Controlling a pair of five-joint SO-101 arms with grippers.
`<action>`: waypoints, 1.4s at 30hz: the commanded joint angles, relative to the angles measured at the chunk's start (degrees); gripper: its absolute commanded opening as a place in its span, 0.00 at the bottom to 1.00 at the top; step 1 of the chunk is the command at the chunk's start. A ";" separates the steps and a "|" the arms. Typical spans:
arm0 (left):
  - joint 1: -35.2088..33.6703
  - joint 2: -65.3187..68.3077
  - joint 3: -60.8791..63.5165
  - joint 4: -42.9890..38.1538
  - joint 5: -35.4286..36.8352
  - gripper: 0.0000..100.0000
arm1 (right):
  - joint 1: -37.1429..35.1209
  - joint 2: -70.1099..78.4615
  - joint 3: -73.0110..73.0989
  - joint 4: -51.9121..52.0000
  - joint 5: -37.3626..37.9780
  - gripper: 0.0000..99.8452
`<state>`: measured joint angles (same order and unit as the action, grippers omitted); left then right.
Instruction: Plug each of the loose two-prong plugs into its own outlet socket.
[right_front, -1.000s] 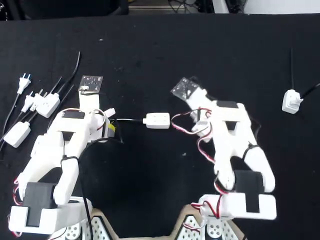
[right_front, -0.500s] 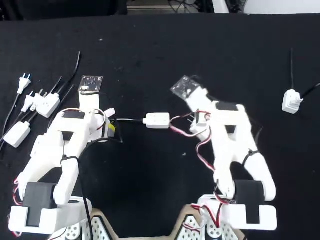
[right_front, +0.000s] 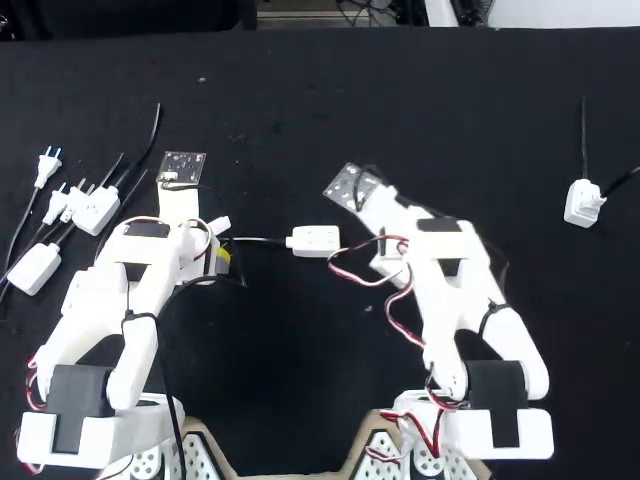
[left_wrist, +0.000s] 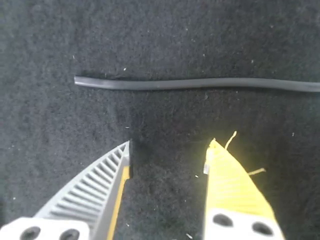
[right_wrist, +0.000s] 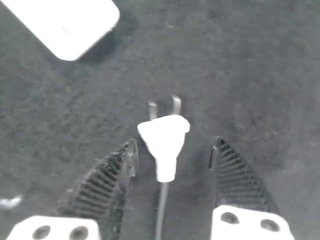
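Got a bunch of loose white plugs (right_front: 80, 205) over at 9 o'clock on the black table (right_front: 300, 90); next, left gripper (left_wrist: 170, 147) at roughly 10 o'clock of the middle, spread wide on nothing, just a black cable (left_wrist: 200, 84) lying past the fingertips; white outlet socket (right_front: 313, 240) pretty much dead centre; right gripper (right_wrist: 173, 142) at 3 o'clock of that, gaping wide either side of a white two-prong plug (right_wrist: 164, 135), not closed on it; white block (right_front: 580, 203) way out at 3.
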<state>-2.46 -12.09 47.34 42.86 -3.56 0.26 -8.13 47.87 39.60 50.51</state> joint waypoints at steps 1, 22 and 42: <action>-0.57 -2.11 -0.13 -0.79 0.26 0.25 | 3.87 1.63 -0.66 -4.57 1.67 0.22; -0.57 -2.02 -0.31 -0.79 0.26 0.25 | 7.91 7.34 -9.10 -6.59 -5.54 0.22; -0.57 -2.02 -0.13 -0.79 0.26 0.25 | 3.87 7.87 -9.45 -6.59 -7.21 0.22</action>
<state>-2.46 -12.09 47.34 42.86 -3.56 5.19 -0.13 41.89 34.24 44.88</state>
